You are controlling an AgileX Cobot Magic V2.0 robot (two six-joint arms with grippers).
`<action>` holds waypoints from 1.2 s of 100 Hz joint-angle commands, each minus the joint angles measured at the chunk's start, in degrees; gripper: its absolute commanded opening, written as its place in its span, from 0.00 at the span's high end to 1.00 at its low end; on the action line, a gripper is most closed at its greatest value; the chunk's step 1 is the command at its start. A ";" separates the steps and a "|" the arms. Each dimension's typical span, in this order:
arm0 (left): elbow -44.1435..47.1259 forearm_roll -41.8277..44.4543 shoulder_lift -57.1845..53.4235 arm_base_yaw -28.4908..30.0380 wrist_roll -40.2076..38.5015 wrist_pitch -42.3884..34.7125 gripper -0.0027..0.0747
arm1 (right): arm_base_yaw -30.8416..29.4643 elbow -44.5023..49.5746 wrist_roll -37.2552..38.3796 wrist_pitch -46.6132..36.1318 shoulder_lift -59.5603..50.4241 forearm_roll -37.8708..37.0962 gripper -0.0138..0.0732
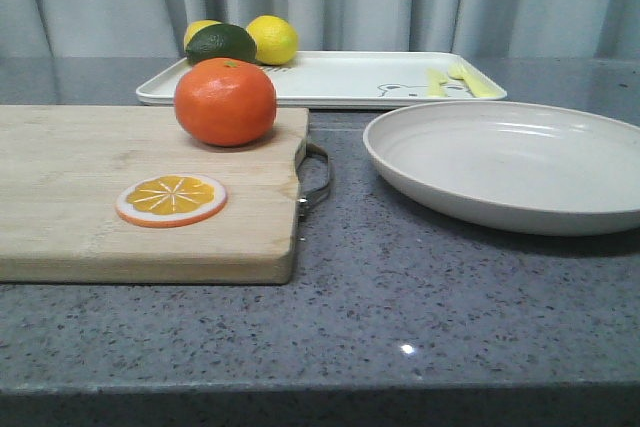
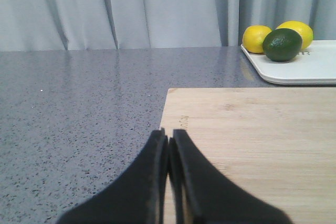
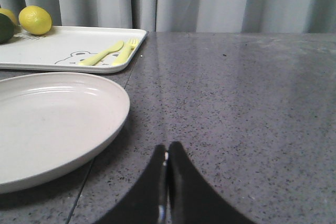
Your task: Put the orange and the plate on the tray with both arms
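Nearest: both grippers low over the table, neither visible from the front. Left gripper (image 2: 169,150) fingers pressed together, holding nothing, poised above the near left corner of the cutting board (image 1: 150,197). Right gripper (image 3: 167,161) fingers likewise together, empty, over bare grey table (image 1: 400,307) just right of the plate's near rim. Each arm sits on the side of its likely target, which suits a two-arm split.

Mid-distance, left: orange slice (image 1: 171,199) lies flat on the board. Beyond it the orange (image 1: 225,101) rests on the board's far right part, free on all sides, so an approach from the left looks open. Board's metal handle (image 1: 316,175) sticks out toward the plate.

Mid-distance, right: plate (image 1: 510,162) sits flat on the table, apart from the board. Its rim is low; a pinch on the edge seems the only hold.

Far: tray (image 1: 330,79) runs across behind both. Two lemons (image 1: 271,39) and a dark green fruit (image 1: 221,43) crowd its far left corner; yellow fork and spoon (image 3: 111,53) lie near the bear drawing (image 1: 400,89) at right. The bare middle looks tight for the plate. Nothing moved to the tray yet.
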 commanded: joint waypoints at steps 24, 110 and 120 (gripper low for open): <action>0.54 0.00 -1.87 0.18 0.00 -4.14 0.99 | -0.33 -1.33 0.03 -4.65 -0.60 -0.46 0.92; -1.48 0.00 -1.87 0.18 0.00 -7.63 0.99 | -0.33 -1.69 0.03 -7.48 -0.60 -0.46 0.92; -2.81 0.00 -1.20 0.18 0.00 -7.51 0.99 | -0.33 -3.13 0.03 -5.55 -0.47 -0.46 0.92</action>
